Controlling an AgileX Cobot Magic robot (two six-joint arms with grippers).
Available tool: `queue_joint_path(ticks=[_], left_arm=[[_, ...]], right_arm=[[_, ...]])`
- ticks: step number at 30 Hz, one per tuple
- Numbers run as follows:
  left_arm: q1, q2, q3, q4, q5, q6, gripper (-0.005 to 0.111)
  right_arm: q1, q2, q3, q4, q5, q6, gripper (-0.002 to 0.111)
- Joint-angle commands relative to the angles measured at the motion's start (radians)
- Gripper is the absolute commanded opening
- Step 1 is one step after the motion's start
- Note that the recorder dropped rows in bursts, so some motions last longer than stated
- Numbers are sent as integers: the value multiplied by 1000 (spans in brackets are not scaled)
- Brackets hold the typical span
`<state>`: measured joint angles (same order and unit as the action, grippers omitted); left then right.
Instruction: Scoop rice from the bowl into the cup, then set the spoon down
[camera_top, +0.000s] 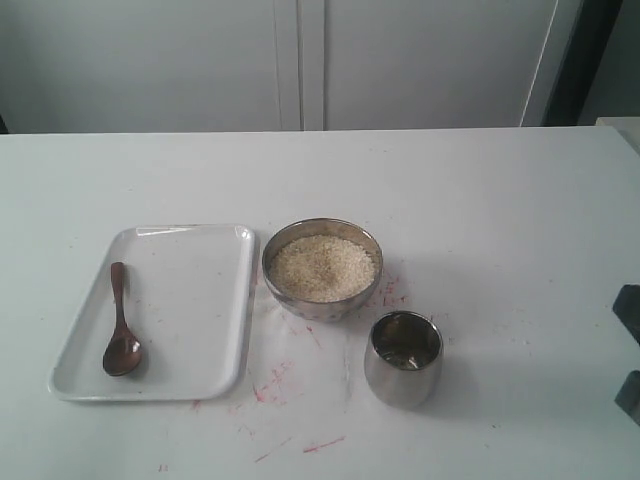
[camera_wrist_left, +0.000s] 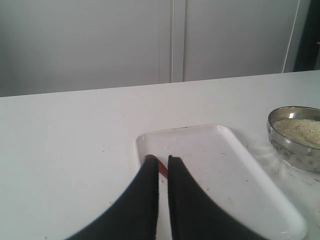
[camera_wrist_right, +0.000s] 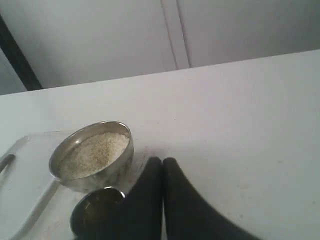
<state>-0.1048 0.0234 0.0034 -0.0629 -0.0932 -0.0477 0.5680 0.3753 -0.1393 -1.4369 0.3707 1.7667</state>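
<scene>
While the left jaws hang open and the right jaws closed, both empty, over the bench (camera_top: 480, 200), the tray (camera_top: 190, 300) lies just ahead of the left jaws. The bowl (camera_top: 322, 308) of rice (camera_top: 323, 268) sits ahead of the right jaws, the cup (camera_top: 402, 375) nearer them. The spoon (camera_top: 121, 340) lies on the tray, its handle end just past the left jaws' tips.
</scene>
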Motion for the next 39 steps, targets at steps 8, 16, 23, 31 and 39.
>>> queue_joint_path(ticks=[8,16,23,31,39], left_arm=[[2,2,-3,-4,-11,-1,14],[1,7,-3,-4,-11,-1,14],[1,7,-3,-4,-11,-1,14],[1,7,-3,-4,-11,-1,14],[1,7,-3,-4,-11,-1,14]], right_arm=[[-1,-6,21,-40,-319,-13,0],[-1,-6,97,-40,-291,-13,0],[-1,-6,119,-37,-262,-13,0],[-1,-6,139,-37,-263,-13,0],[-1,-6,139,-29,-272,-11,0]])
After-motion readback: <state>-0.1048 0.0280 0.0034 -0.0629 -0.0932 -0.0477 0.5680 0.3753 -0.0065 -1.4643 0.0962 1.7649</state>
